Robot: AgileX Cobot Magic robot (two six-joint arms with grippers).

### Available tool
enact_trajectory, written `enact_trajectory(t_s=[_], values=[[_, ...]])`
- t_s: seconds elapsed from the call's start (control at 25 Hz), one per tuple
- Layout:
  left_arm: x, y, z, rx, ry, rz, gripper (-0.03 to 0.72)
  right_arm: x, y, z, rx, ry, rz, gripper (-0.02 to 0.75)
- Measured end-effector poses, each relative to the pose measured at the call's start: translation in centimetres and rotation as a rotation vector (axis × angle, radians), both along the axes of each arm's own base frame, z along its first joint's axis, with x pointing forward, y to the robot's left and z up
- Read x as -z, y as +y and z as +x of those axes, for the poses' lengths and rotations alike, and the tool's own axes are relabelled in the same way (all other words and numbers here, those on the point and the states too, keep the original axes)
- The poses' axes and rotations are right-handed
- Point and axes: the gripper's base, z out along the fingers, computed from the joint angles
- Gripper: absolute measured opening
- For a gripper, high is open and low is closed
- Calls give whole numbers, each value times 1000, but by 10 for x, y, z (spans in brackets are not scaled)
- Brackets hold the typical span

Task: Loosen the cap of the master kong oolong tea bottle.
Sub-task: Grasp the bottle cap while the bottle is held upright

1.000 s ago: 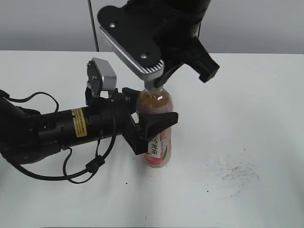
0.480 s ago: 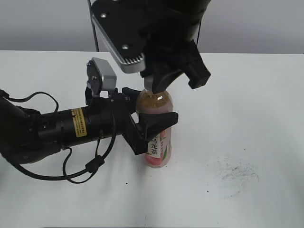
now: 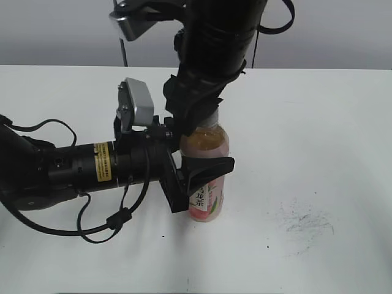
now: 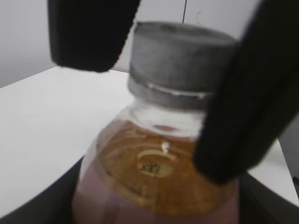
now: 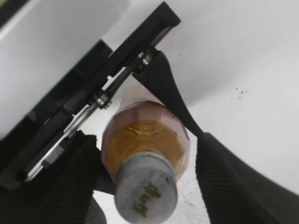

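The master kong oolong tea bottle (image 3: 206, 146) stands upright on the white table, amber tea above a pink label. My left gripper (image 3: 202, 164) reaches in from the left and is shut on the bottle's body; its finger (image 5: 167, 88) presses the bottle's (image 5: 145, 140) side. My right gripper (image 3: 199, 119) hangs from above around the neck and hides most of the cap in the exterior view. In the right wrist view its jaws stand open, a gap on each side of the grey-white cap (image 5: 146, 189). In the left wrist view its black fingers (image 4: 243, 107) flank the cap (image 4: 180, 63).
The white table (image 3: 318, 122) runs out to the right, with a patch of dark scuff marks (image 3: 303, 223) at the front right. Black cables (image 3: 104, 220) loop beside the left arm. A grey wall stands behind.
My right gripper has opened its jaws off the cap and then turned about it. The bottle and my left gripper have shifted slightly to the right.
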Motion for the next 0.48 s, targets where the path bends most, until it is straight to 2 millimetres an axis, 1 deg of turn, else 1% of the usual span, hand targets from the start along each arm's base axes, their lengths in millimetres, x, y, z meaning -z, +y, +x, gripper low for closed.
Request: enact_trajectory(t_s=[0.12,0.28,0.36,0.48], values=[[0,0,-1,8,-8,2,448,3,-2,4,140,22,0,482],[0,0,0,5,-7,2,448,4,-7,9,283,38,6,420],[0,0,0,2,-6,2,448,4,-7,9,318,53,17,394],[0,0,0,3,-5,3,448,5,-9,9,343,68,21,382]])
